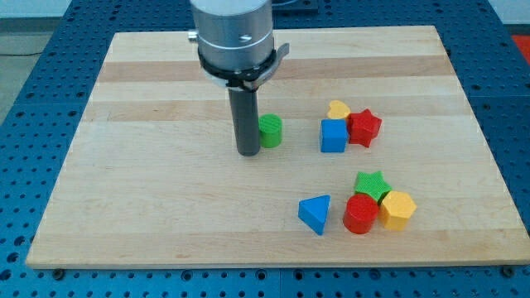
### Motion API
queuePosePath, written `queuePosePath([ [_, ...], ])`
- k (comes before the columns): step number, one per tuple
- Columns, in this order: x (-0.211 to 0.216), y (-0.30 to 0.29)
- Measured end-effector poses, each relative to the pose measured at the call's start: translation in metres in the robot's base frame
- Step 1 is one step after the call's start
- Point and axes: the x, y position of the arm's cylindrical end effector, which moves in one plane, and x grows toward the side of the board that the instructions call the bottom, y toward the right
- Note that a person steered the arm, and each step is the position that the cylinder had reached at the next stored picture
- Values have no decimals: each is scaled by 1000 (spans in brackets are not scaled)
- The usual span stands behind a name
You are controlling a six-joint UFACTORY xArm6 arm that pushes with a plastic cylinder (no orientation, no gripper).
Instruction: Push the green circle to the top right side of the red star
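The green circle [270, 131] stands near the middle of the wooden board [166, 207]. My tip [248, 152] is just to its left, touching or nearly touching it. The red star [364, 127] lies to the view's right of the green circle, with a blue cube [333, 136] pressed against its left side and a yellow heart [338, 109] at its upper left.
A second cluster sits at the lower right: a green star [372, 184], a red cylinder [360, 214], a yellow hexagon [397, 209], and a blue triangle [315, 213] a little to their left. The board's edges border a blue perforated table.
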Motion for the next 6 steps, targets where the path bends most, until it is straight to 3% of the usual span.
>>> queuePosePath([
  [3, -55, 24],
  [6, -24, 41],
])
